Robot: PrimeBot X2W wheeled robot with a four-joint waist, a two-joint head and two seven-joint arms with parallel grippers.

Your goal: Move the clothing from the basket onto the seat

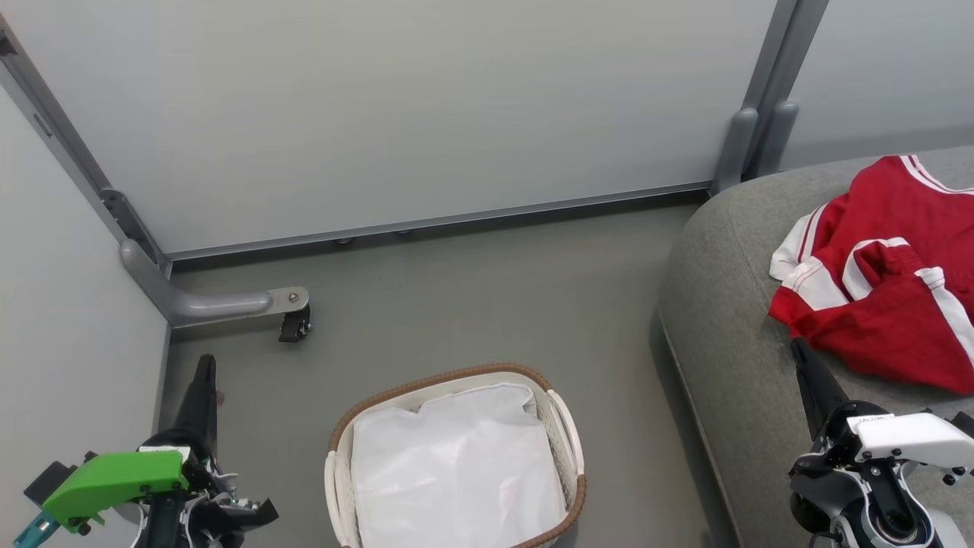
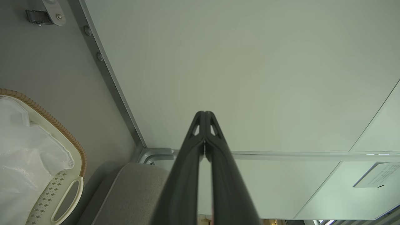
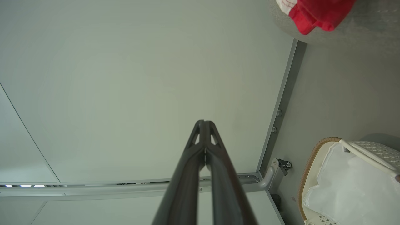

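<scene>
**Ann:** Since soft red-and-white clothing (image 1: 883,281) lies on the grey fabric seat (image 1: 723,320) at three o'clock, what's next?

**Ben:** Maybe nothing. White lattice basket (image 1: 441,378), six o'clock, holds just its white cloth liner (image 1: 456,464). Both left gripper (image 2: 204,114) and right gripper (image 3: 204,122) pinch closed, empty.

Long dark tapered fingers (image 2: 185,175) on left claw (image 1: 204,373) and right claw (image 1: 800,356); bright green cover (image 1: 114,481) with teal tab (image 1: 27,527) behind the left, white cover (image 1: 913,438) with black screws (image 1: 946,479) behind the right.

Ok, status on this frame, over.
Left pincer shut, empty; right pincer shut, empty. Clothing on seat. Basket holds just its liner. No obstruction seen.
</scene>
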